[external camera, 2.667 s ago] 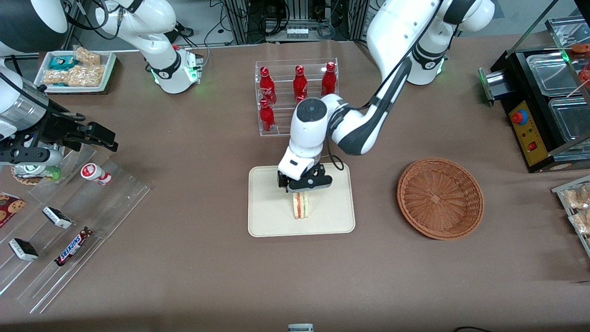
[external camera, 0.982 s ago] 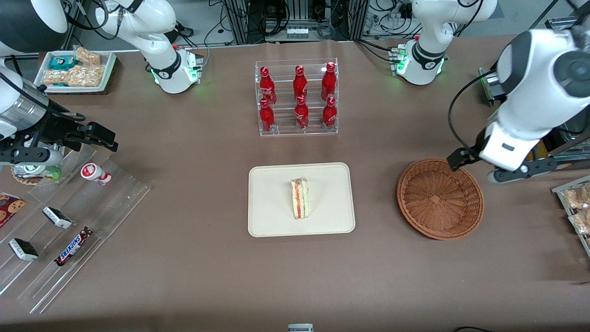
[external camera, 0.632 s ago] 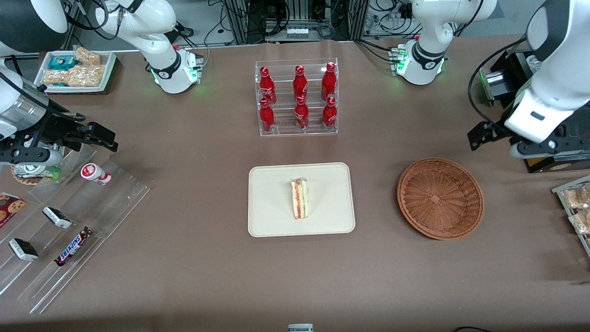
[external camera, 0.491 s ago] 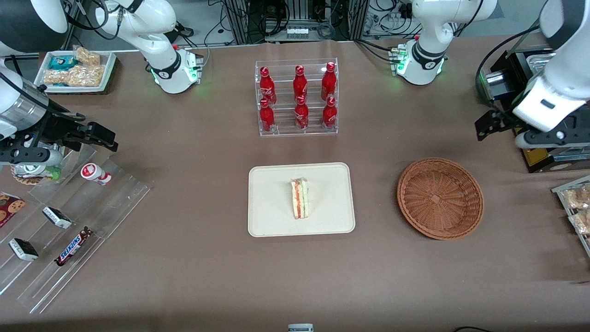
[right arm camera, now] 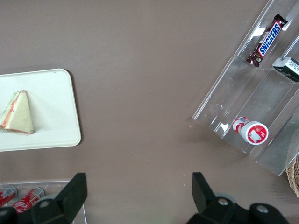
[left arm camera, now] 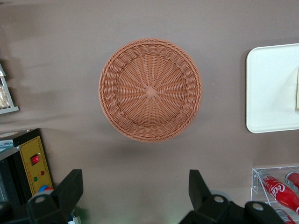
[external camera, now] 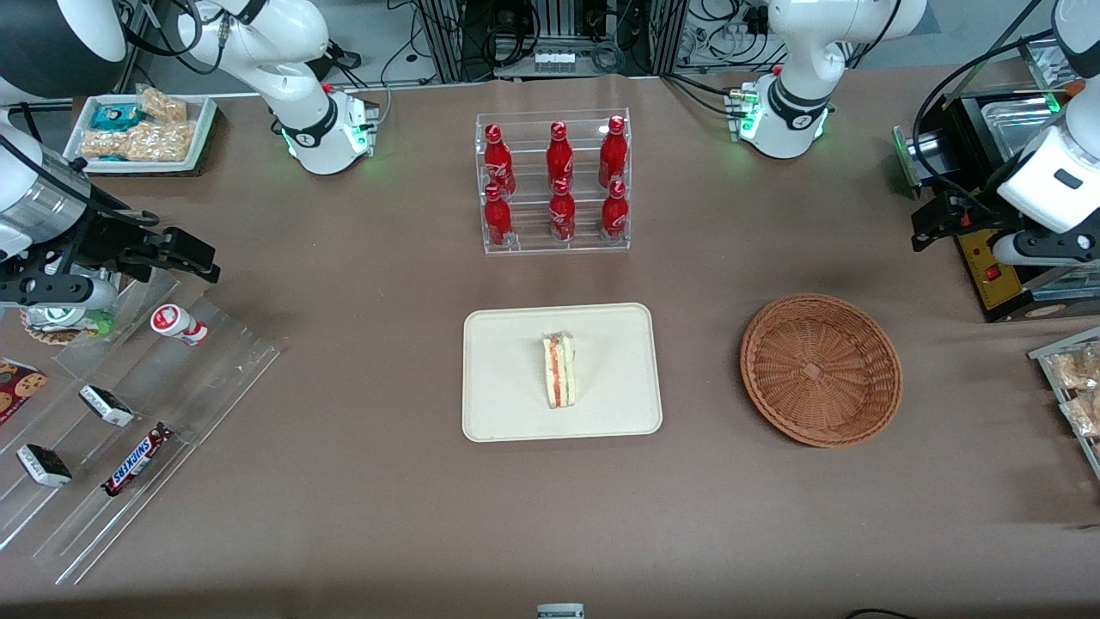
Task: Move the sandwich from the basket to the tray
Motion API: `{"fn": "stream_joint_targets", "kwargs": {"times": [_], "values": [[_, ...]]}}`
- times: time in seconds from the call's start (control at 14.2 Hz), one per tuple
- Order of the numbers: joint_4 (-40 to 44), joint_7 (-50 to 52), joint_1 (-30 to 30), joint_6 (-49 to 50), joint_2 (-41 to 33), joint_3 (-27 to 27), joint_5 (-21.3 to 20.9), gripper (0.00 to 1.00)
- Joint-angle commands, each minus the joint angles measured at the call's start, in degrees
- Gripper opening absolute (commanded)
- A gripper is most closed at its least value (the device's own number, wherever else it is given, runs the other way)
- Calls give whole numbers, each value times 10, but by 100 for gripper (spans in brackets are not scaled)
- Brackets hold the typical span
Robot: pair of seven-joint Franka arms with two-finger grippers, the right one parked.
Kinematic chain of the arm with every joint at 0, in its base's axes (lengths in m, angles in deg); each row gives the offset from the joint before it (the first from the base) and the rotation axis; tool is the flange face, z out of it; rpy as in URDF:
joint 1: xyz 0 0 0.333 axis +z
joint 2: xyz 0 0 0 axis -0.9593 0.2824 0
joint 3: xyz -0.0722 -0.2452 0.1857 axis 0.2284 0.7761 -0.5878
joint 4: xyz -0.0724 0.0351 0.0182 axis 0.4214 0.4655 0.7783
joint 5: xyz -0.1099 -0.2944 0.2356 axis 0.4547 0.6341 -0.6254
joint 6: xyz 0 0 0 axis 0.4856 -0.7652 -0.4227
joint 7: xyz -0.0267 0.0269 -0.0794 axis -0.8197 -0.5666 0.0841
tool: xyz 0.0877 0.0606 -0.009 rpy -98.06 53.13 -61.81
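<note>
The sandwich [external camera: 559, 383] lies on its side in the middle of the cream tray [external camera: 507, 370], with its orange-red and green layers showing. It also shows in the right wrist view [right arm camera: 16, 114] on the tray [right arm camera: 51, 107]. The brown wicker basket [external camera: 821, 370] is empty and sits beside the tray toward the working arm's end; the left wrist view looks down into it [left arm camera: 150, 89]. My left gripper [external camera: 975, 236] is open and empty. It hangs high above the table, farther from the front camera than the basket, by the black machine. Its fingers [left arm camera: 70, 186] stand wide apart.
A clear rack of red cola bottles [external camera: 554, 180] stands farther from the camera than the tray. A black machine with a yellow panel [external camera: 988, 258] sits beside the gripper. Snack packs [external camera: 1074, 378] lie near the basket. Clear display steps with candy bars [external camera: 129, 404] stand toward the parked arm's end.
The gripper has let go of the sandwich on the tray. It has moved away over the basket toward the working arm's end, and in the last second it drifted farther from the camera.
</note>
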Motion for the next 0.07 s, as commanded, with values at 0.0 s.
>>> {"fn": "stream_joint_targets", "kwargs": {"times": [0.0], "values": [[6,-8,-1,13,4,2,8,100]]}}
